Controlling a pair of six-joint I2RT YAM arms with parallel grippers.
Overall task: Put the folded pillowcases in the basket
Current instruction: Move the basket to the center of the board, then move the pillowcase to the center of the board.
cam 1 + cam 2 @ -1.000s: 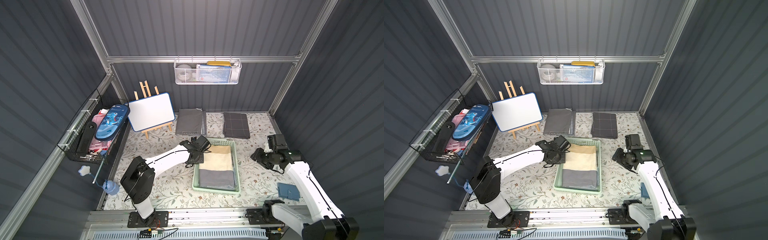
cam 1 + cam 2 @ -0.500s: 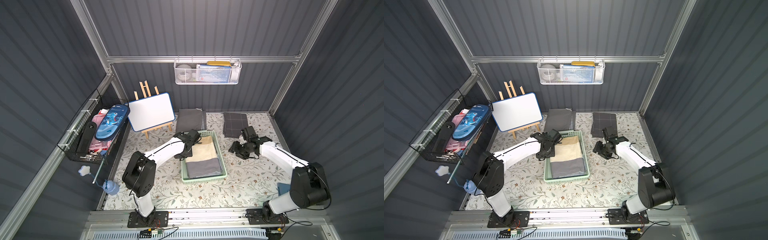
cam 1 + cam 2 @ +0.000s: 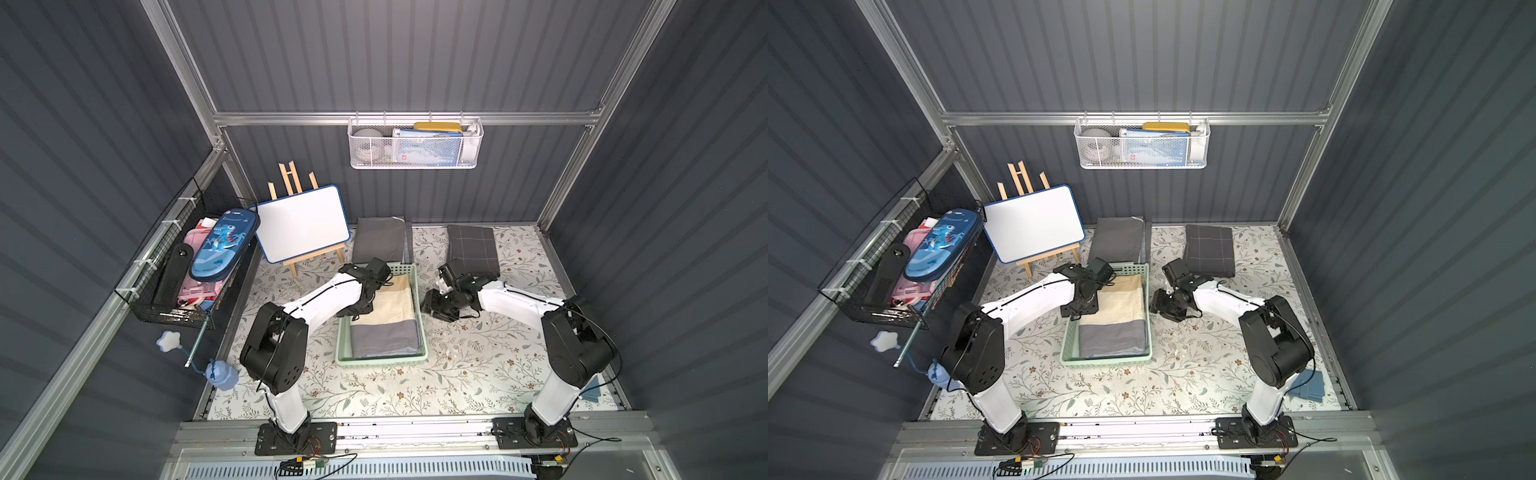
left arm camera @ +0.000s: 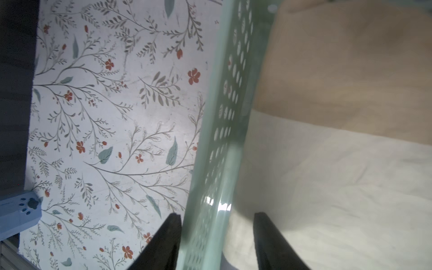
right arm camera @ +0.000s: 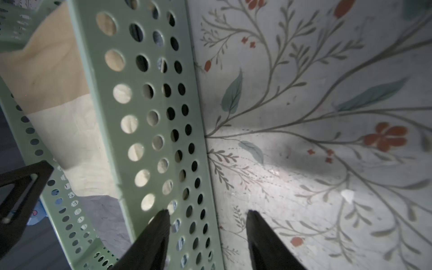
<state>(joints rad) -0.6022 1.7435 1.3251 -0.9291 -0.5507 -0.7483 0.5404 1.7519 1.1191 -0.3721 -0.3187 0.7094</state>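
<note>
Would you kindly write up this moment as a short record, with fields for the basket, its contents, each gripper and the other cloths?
basket: pale green, perforated, mid-table on the floral mat
contents: folded pillowcase with tan, cream and grey bands, lying flat inside
left gripper: open, straddling one long wall of the basket
right gripper: open, holding nothing, just outside the opposite long wall
other cloths: plain grey cloth and checked cloth, folded on the mat by the back wall

The basket (image 4: 222, 117) wall is blurred in the left wrist view. In both top views, the left arm (image 3: 324, 297) hides part of its left rim.
</note>
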